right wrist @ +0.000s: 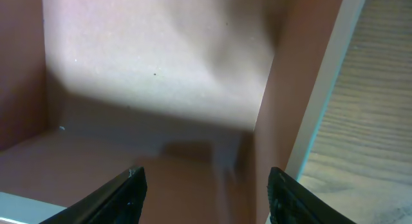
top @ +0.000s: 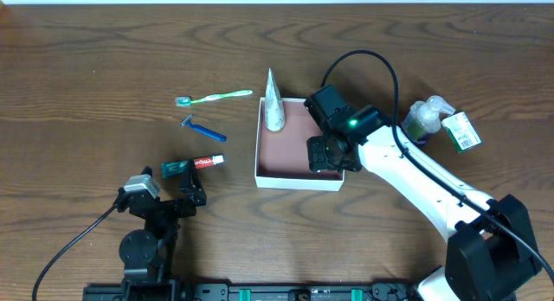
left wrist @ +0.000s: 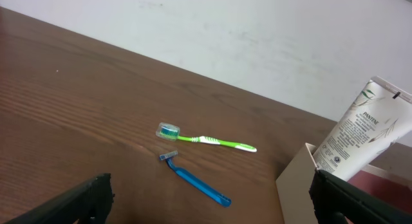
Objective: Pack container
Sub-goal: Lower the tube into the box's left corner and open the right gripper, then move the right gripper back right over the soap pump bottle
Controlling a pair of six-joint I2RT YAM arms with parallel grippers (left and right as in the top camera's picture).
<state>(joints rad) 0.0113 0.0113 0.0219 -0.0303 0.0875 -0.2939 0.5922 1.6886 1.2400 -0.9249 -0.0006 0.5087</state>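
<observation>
one container (top: 281,154), a shallow square box with white walls and a pinkish-brown floor, sits on the bench (top: 86,76) a little right of centre. a white pantene tube (top: 273,102) leans in its far left corner, with its flat end poking up over the wall. your right end effector (top: 327,154) is above the box, over the near right corner. its wrist view shows both fingers (right wrist: 129,198) spread wide with only bare cardboard between them, so it grips nothing. left of the box lie a green toothbrush (top: 214,97), a blue razor (top: 202,130) and a small toothpaste tube (top: 195,165), each apart from the others. your left end effector (top: 192,195) is high above the bench by the toothpaste tube, jaws wide apart and empty. well to the right of the box, a green pump bottle (top: 424,119) stands just beside a green carton (top: 461,131).
</observation>
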